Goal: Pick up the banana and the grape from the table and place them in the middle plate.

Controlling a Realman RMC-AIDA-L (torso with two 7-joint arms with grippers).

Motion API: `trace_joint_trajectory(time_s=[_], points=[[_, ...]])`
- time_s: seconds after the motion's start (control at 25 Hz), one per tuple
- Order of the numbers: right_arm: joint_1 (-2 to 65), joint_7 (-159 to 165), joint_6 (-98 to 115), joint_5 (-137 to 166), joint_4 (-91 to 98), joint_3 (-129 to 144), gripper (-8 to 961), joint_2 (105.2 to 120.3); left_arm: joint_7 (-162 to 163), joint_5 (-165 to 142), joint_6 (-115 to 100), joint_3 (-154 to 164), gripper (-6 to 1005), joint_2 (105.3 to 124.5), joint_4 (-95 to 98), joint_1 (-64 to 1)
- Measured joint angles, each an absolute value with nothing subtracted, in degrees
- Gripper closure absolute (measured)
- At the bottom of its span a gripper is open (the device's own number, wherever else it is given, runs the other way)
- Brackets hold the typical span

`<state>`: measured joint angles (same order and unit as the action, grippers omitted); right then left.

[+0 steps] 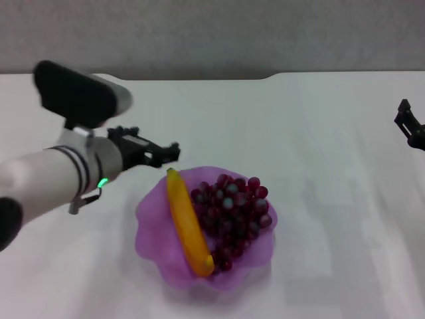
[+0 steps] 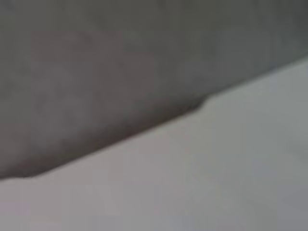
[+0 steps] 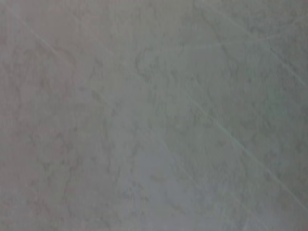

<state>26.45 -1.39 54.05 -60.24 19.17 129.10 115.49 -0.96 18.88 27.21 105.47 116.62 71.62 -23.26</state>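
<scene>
1. No brand, label or readable writing on anything in view (only a small green light on my left wrist).
2. The banana (image 1: 186, 222) lies inside the middle plate (image 1: 155, 226), in its left half. Long axis runs near to far with a slight slant: the far end sits at the plate's far rim, the near end angles toward the right and rests by the near rim.
3. The grape (image 1: 231, 211) bunch is also in the plate, right half, touching the banana along its side. The bunch is widest at the far end and narrows toward the near end, tapering down to the banana's near tip.
4. The plate sits on the table (image 1: 332, 146), near the front middle.
5. My left gripper (image 1: 171, 152) hovers just beyond the plate's far-left rim, pointing right, close to the banana's far end but holding nothing. Fingers released or closed: can't tell.
6. My right gripper (image 1: 410, 126) is parked at the far right edge, well apart from the plate; finger state can't tell.
7. Left wrist view: just the table (image 2: 216, 173) edge against a grey wall (image 2: 120, 57).
8. Right wrist view: only a blank pale surface.
</scene>
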Motion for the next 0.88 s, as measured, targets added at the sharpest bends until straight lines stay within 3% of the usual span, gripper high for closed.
trace_joint_trajectory(time_s=[0.32, 0.88], points=[[26.5, -1.6, 54.2, -60.3, 19.2, 129.0, 73, 115.43, -0.9, 21.3, 7.5, 101.8, 102, 116.50, 66.4, -19.2], [28.2, -1.9, 54.2, -60.7, 18.2, 128.7, 72, 115.43, 0.1, 24.1, -25.1, 98.3, 102, 116.43, 34.8, -27.1]])
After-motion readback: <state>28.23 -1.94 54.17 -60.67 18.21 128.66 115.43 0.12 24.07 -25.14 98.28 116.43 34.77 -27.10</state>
